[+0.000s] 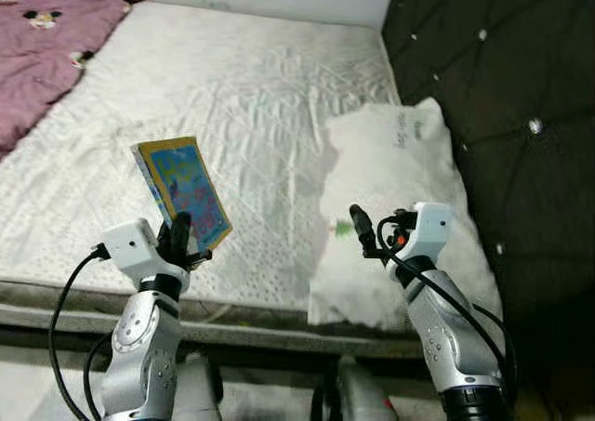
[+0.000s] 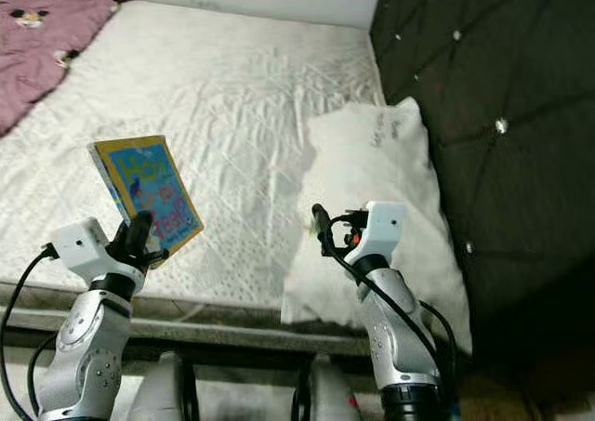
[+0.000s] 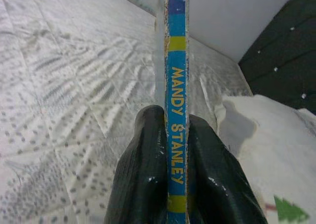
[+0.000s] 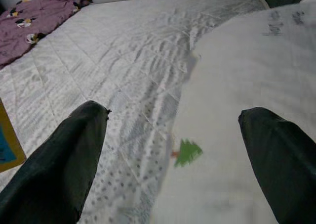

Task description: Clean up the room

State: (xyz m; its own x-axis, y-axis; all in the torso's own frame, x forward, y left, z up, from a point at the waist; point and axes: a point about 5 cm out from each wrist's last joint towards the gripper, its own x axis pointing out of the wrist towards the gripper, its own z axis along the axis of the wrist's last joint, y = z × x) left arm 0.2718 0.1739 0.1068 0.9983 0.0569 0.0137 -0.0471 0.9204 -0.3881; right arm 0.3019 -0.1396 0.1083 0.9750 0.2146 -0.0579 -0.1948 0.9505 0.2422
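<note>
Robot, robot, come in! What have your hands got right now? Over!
Left gripper shut on book, lifted above mattress. Right gripper open, empty, over pillow. Nothing blocking.

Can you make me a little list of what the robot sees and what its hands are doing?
place: a bed with a white mattress and a dark padded headboard
left gripper: shut on the book, holding it up above the mattress edge
book: blue cover with yellow border, tilted; the spine reads MANDY STANLEY in the left wrist view
right gripper: open, holding nothing, over the pillow
pillow: white, lying next to the headboard, with a small green tree print
blanket: purple, at the far left corner of the bed
</note>
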